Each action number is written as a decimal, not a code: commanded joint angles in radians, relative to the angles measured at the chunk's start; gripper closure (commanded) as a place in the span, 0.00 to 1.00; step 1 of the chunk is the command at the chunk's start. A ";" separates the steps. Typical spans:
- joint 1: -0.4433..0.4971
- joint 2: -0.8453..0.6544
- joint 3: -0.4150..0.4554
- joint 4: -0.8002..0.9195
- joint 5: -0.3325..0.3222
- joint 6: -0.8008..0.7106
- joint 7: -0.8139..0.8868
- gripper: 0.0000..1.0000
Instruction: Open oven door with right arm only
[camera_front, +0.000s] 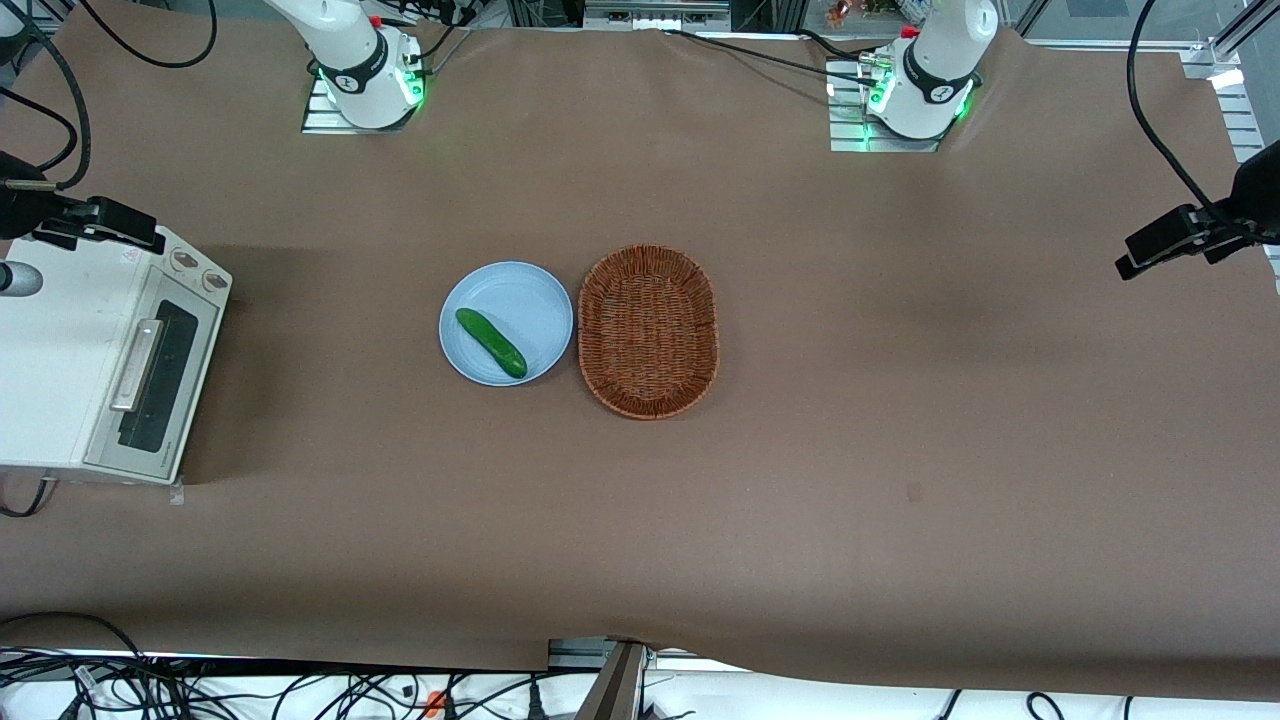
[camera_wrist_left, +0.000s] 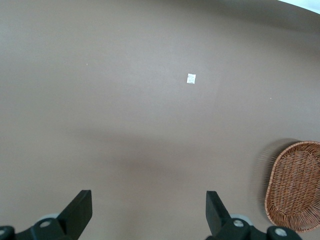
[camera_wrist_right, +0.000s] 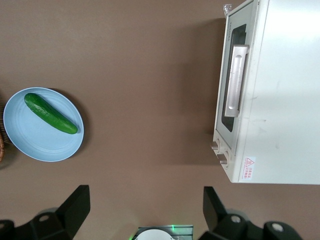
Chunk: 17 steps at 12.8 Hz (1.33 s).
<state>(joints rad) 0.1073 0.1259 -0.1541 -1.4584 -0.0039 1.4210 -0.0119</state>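
Brown paper covers the surface; the oven door sits shut at the working arm's end — handle untouched. High above, the tool hangs wide open, holding nothing. Best descend squarely, hook the bar, then swing downward. Plate with cucumber lies toward three o'clock — keep clear.

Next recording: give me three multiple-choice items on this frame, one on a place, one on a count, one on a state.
1. Where does the green cucumber lie?
A. in the brown woven wicker basket
B. on the round light-blue plate
C. on the table

2. How many knobs has the cream-white toaster oven?
A. one
B. two
C. four

3. The silver-framed, dark-glass oven door is:
A. shut
B. fully open
C. removed

Key: 1 B, the plate is under it; 2 B, two show beside the door; 3 A, the door sits flush, and the open black gripper hangs apart from it above the table.
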 joint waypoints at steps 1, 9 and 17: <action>-0.011 0.005 0.010 0.007 0.019 -0.036 -0.008 0.00; -0.006 0.102 0.011 -0.011 0.015 -0.086 -0.007 0.00; -0.005 0.239 0.010 -0.011 -0.017 -0.070 -0.046 0.55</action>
<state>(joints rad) 0.1079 0.3427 -0.1495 -1.4767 -0.0064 1.3511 -0.0183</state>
